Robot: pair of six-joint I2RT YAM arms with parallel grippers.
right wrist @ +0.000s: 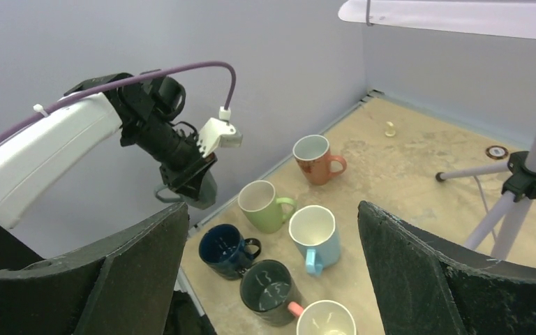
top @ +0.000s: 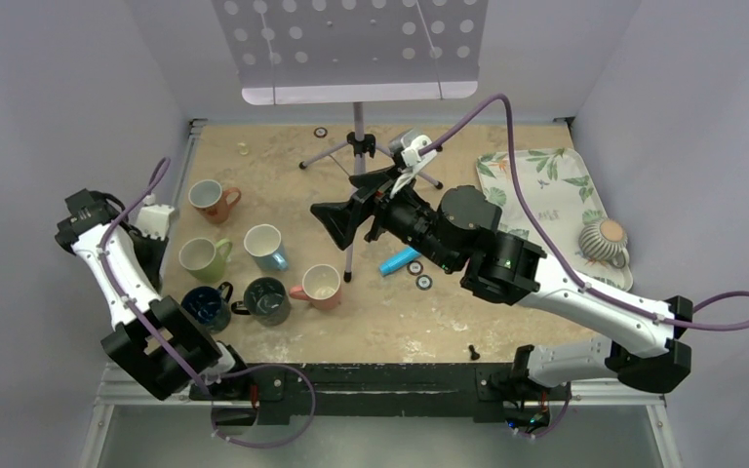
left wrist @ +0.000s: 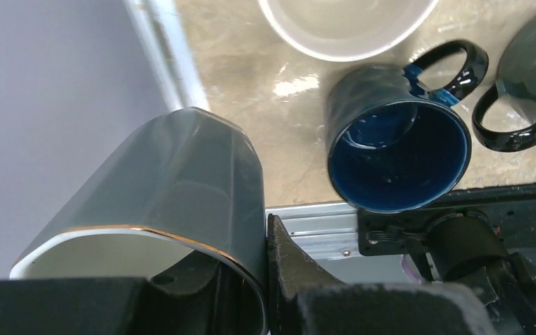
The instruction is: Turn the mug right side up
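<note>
My left gripper (left wrist: pixel 255 279) is shut on the wall of a grey mug with a gold rim (left wrist: pixel 181 181), one finger inside it and one finger (left wrist: pixel 300 272) outside. The right wrist view shows this mug (right wrist: pixel 199 187) hanging from the left gripper (right wrist: pixel 185 174) above the table's left edge, mouth up and tilted, handle to the left. In the top view the left gripper (top: pixel 148 253) hides the mug. A ribbed grey mug (top: pixel 603 240) stands upside down on the floral tray (top: pixel 536 180). My right gripper (top: pixel 336 220) is open and empty, high above the table's middle.
Several upright mugs stand at the left: brown (top: pixel 210 198), green (top: pixel 202 258), light blue (top: pixel 265 246), dark blue (top: pixel 205 305), black (top: pixel 266 299), pink (top: pixel 321 286). A music stand tripod (top: pixel 356 146) is at the back. A blue bar (top: pixel 399 260) lies mid-table.
</note>
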